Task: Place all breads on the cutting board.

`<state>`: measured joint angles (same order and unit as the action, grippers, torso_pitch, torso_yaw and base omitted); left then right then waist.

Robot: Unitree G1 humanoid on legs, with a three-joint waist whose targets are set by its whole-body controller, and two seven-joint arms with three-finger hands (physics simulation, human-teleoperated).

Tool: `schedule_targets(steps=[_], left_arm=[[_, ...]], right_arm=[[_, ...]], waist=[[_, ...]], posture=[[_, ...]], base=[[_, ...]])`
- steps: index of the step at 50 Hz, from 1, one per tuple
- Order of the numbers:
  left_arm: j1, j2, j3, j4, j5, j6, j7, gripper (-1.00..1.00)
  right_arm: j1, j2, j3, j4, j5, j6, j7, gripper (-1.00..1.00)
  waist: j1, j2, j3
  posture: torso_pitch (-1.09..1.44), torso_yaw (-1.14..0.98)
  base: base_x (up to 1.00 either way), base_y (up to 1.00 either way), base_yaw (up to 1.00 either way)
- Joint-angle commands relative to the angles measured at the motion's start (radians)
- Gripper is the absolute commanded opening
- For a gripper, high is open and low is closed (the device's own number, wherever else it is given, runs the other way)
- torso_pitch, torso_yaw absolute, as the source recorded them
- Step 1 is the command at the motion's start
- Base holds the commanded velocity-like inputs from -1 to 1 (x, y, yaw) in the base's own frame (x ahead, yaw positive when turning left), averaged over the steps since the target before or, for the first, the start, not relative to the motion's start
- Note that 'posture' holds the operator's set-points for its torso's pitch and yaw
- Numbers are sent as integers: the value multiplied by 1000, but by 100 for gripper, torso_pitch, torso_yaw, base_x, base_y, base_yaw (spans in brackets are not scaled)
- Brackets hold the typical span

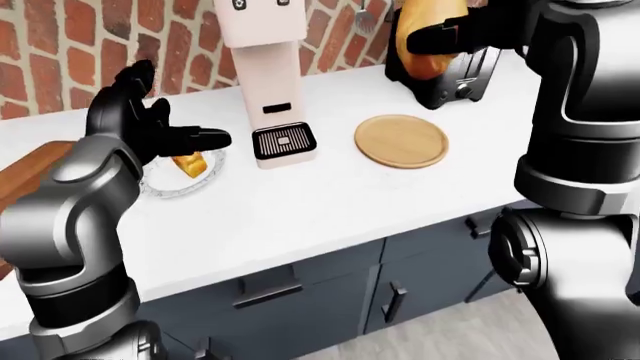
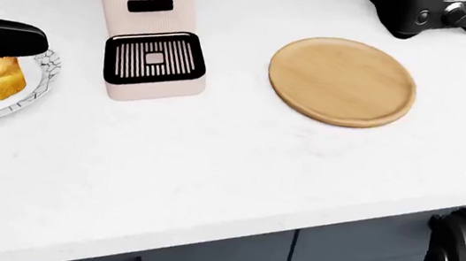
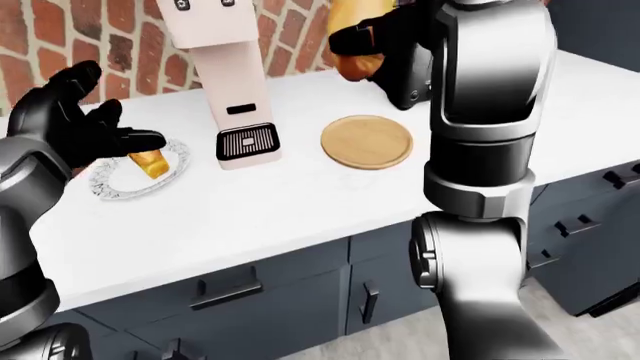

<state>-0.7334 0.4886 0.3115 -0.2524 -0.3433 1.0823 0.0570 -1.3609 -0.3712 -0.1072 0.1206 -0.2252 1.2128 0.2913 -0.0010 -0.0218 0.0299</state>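
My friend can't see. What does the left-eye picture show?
A black robot right hand holds a golden bread loaf up beyond a round wooden cutting board on a white counter. The open left hand hovers over another loaf on a patterned plate.

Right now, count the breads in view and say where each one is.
2. One loaf lies on the patterned plate under the open left hand. The other bread is held up in the right hand, near the toaster. Others may be hidden.
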Motion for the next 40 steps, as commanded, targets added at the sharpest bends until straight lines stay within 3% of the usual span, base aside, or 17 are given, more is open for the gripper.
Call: schedule_targets(steps=[1, 4, 7, 9, 10, 12, 13, 14, 16, 19, 20, 24, 31, 40], left_arm=[[-28, 15, 14, -28, 5, -37, 4, 100], [-25, 16, 14, -26, 6, -42, 3, 100], [-28, 18, 15, -29, 4, -36, 4, 100], [-30, 17, 15, -29, 4, -35, 5, 100], [-30, 17, 14, -26, 4, -39, 4, 100], [-31, 16, 15, -30, 2, -34, 6, 100], [-29, 15, 13, -31, 2, -35, 6, 100], [-26, 15, 14, -30, 3, -37, 5, 100], [-21, 14, 14, -35, 2, -36, 5, 100], [-25, 14, 13, -34, 2, -35, 5, 100], [-28, 14, 10, -30, 3, -37, 4, 100], [-44, 18, -11, -6, 13, -54, -11, 100], [-109, 42, -81, 140, 98, -160, -115, 100], [-136, 62, -114, 222, 231, -244, -304, 100]], right_arm=[[-29, -5, -4, -26, 7, -35, -9, -100], [-21, -7, -3, -33, 12, -32, -14, -100], [-13, -5, 2, -49, 17, -19, -15, -100], [-8, -6, 2, -53, 20, -19, -14, -100], [-6, -6, 0, -52, 22, -26, -16, -100], [-14, -5, -6, -49, 29, -30, -23, -100], [-14, -3, -10, -51, 32, -31, -30, -100], [-16, -1, -12, -52, 36, -29, -37, -100], [-7, -2, -6, -57, 41, -27, -41, -100], [-9, -5, -2, -56, 46, -26, -40, -100], [-9, -6, -2, -60, 48, -24, -39, -100], [-6, -9, 0, -59, 49, -27, -41, -100], [23, -12, -2, -88, 51, -19, -38, -100], [40, -10, -1, -106, 53, -13, -39, -100]], waist=[[1, -2, -12], [-5, 20, -5], [-16, 60, -1], [-26, 108, 3], [-30, 150, -10], [-24, 116, 12], [-28, 116, -14], [-31, 117, -18], [-18, 50, -11], [3, -21, 25], [9, 11, 17], [9, 26, 1], [10, 40, -6], [3, 44, -3]], posture=[[0, 0], [0, 0], [0, 0], [0, 0], [0, 0], [0, 0], [0, 0], [0, 0], [0, 0], [0, 0], [0, 0], [0, 0], [0, 0], [0, 0]], base=[[13, 31, 0], [14, 32, 0], [15, 31, 0], [5, 13, 0], [0, 0, 0], [0, 0, 0], [0, 6, 0], [0, 38, 0], [5, 51, 0], [5, 27, 0], [0, 0, 0], [0, 0, 0], [0, 0, 0], [0, 0, 0]])
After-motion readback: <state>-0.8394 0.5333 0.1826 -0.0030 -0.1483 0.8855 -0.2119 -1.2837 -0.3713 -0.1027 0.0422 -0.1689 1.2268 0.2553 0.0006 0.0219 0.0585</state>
